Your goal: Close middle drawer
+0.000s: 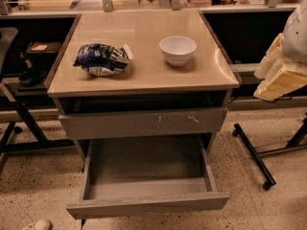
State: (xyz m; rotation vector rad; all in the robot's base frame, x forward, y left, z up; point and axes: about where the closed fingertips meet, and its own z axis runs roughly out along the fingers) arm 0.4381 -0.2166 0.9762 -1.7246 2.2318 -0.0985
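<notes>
The middle drawer (146, 172) is standing pulled far out under the scratched front (144, 123). It is empty, and its plain face is likely calling for a straight push. The pincer (280, 73) is hovering at the right edge, well apart from the drawer, and I cannot tell whether it is apart or together. A bowl (177, 49) and a blue-white bag (101, 60) are sitting on the desk (144, 30), and the bag's print is proving unreadable.

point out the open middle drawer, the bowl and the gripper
middle drawer (146, 206): camera view, on its front panel
bowl (177, 55): camera view, on its outer wall
gripper (271, 80): camera view, at the right edge, on its pale end
</notes>
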